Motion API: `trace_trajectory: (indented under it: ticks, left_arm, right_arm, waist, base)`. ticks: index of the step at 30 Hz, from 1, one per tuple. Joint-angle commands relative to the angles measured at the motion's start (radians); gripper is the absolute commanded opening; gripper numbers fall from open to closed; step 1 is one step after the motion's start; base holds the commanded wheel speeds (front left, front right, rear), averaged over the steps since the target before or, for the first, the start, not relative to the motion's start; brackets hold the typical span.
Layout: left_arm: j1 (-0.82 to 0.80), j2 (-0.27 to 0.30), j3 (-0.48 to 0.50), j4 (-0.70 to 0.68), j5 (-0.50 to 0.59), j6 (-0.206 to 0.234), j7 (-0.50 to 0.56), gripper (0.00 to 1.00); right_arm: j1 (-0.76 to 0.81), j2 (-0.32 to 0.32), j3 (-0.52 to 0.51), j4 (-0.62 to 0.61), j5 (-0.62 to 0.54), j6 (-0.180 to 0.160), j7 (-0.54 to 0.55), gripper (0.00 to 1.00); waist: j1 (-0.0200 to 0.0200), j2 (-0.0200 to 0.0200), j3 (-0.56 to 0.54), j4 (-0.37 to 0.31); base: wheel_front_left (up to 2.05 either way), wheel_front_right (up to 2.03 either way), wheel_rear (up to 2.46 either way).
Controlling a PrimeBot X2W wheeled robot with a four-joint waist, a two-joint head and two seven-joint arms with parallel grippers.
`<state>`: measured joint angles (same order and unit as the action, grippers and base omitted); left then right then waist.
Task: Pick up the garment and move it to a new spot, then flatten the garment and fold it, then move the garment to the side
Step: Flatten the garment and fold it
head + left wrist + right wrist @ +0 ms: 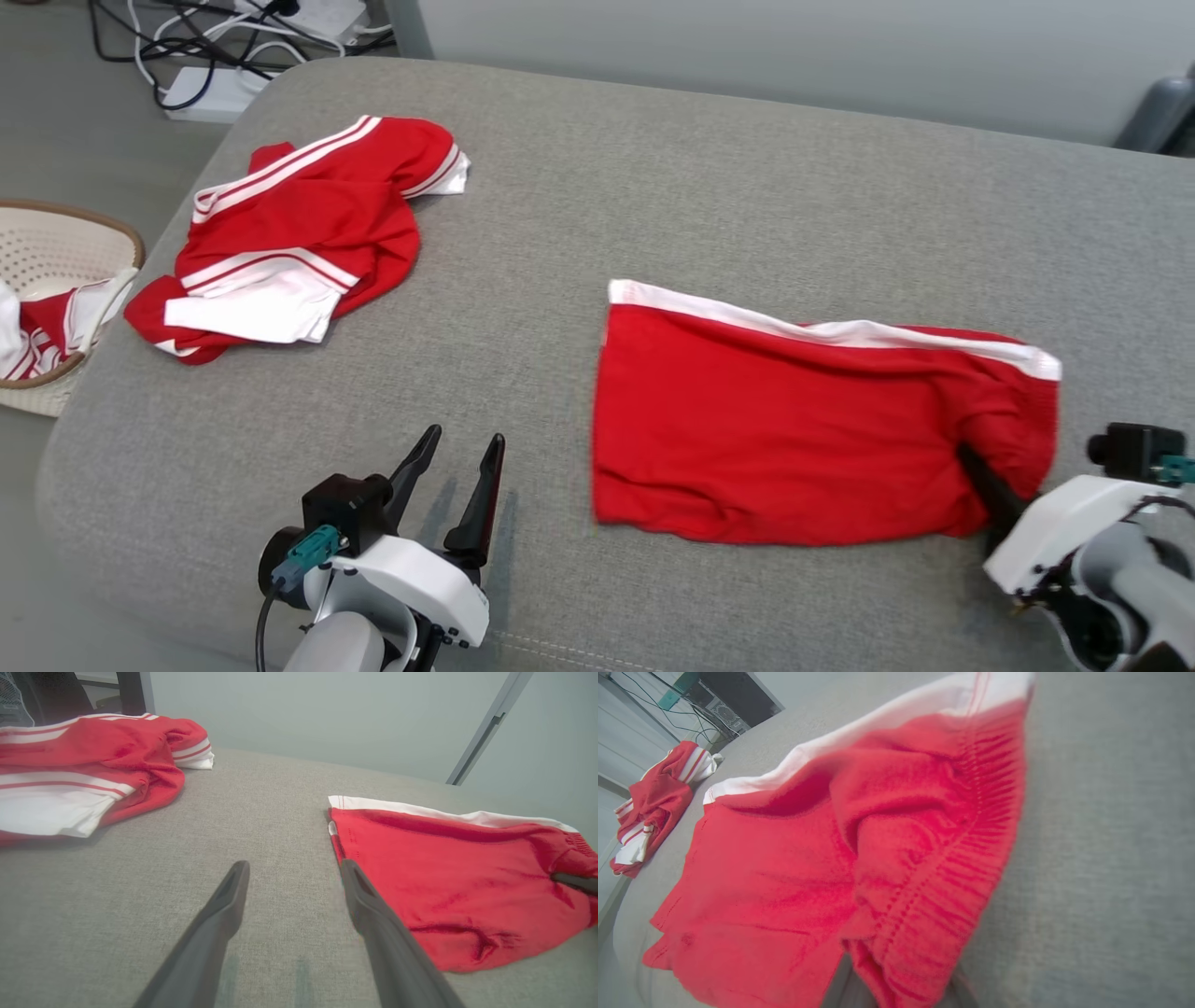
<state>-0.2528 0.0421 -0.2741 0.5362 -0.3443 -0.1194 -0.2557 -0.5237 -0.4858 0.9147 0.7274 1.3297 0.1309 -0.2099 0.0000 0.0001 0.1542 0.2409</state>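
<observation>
As the red shorts point(803, 420) lie flat on the right half of the grey cushion point(653, 187), white side stripe toward the far edge, we judge flattening done and a fold or the carry aside to be the step in hand.

We find the right gripper point(971, 462) at the near right corner, clenched on the elastic waistband point(971, 835). Cloth bunches over its fingers in the right wrist view, so we cannot confirm how deep the bite goes. We find the left gripper point(467, 435) released, jaws wide, low over bare cushion just left of the leg hem and touching nothing. A second red garment with white stripes point(299, 233) lies crumpled well apart at the far left, near a pale perforated basket point(103, 229).

We advise checking that every layer is caught before lifting, since a one-layer pinch would let the stack fall open. We advise bringing the left gripper to the near hem corner so both ends rise level. We recommend a low, slow lift, set down clear of the other garment.
</observation>
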Motion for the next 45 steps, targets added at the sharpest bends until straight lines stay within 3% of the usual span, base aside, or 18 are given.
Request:
trace_trajectory:
  ticks: [1, 9, 14, 21, 30, 31, 32, 33, 39, 45]
  left_arm:
    - [-0.008, 0.009, 0.036, -0.025, 0.005, -0.005, -0.006, 1.00]
    - [-0.006, 0.008, 0.017, -0.019, -0.016, -0.007, -0.006, 1.00]
    - [-0.004, 0.008, -0.019, -0.005, -0.038, -0.008, -0.006, 1.00]
    - [-0.012, 0.008, -0.071, -0.011, -0.073, -0.006, -0.006, 1.00]
    - [-0.016, 0.008, -0.131, -0.036, -0.121, 0.009, -0.006, 1.00]
    - [-0.017, 0.008, -0.138, -0.036, -0.126, 0.011, -0.006, 1.00]
    - [-0.018, 0.008, -0.144, -0.037, -0.131, 0.013, -0.006, 1.00]
    - [-0.019, 0.008, -0.150, -0.037, -0.135, 0.015, -0.006, 1.00]
    - [-0.021, 0.008, -0.149, -0.039, -0.139, 0.031, -0.006, 1.00]
    - [-0.032, 0.008, -0.137, -0.057, -0.123, 0.034, -0.006, 1.00]
  right_arm:
    - [0.016, -0.041, -0.002, -0.006, 0.013, 0.000, -0.021, 0.00]
    - [-0.026, -0.128, 0.031, -0.132, -0.086, 0.000, -0.040, 0.00]
    - [-0.090, -0.135, 0.078, -0.252, -0.155, 0.000, 0.007, 0.00]
    - [-0.164, -0.097, 0.140, -0.366, -0.186, 0.000, 0.161, 0.00]
    - [-0.218, -0.027, 0.181, -0.298, -0.220, 0.000, 0.262, 0.00]
    - [-0.225, -0.019, 0.185, -0.277, -0.232, 0.000, 0.265, 0.28]
    - [-0.229, -0.009, 0.187, -0.259, -0.239, 0.000, 0.268, 0.86]
    - [-0.233, 0.002, 0.190, -0.248, -0.243, 0.000, 0.268, 1.00]
    - [-0.265, 0.027, 0.182, -0.271, -0.232, 0.000, 0.242, 1.00]
    - [-0.307, -0.016, 0.106, -0.314, -0.224, 0.000, 0.164, 1.00]
  waist:
    - [0.0000, -0.0001, -0.003, -0.011]
    - [0.0000, -0.0001, -0.005, -0.043]
    - [0.0000, -0.0001, -0.015, -0.039]
    - [0.0000, -0.0001, -0.018, 0.015]
    - [0.0000, -0.0001, 0.003, 0.108]
    - [0.0000, -0.0001, 0.006, 0.119]
    - [0.0000, -0.0001, 0.010, 0.128]
    - [0.0000, -0.0001, 0.012, 0.136]
    - [0.0000, -0.0001, 0.013, 0.132]
    - [0.0000, -0.0001, 0.005, 0.081]
  base:
    - [0.00, 0.00, 0.00]
    - [0.00, 0.00, 0.00]
    - [0.00, 0.00, 0.00]
    - [0.00, 0.00, 0.00]
    - [0.00, 0.00, 0.00]
    - [0.00, 0.00, 0.00]
    - [0.00, 0.00, 0.00]
    - [0.00, 0.00, 0.00]
    - [0.00, 0.00, 0.00]
    - [0.00, 0.00, 0.00]
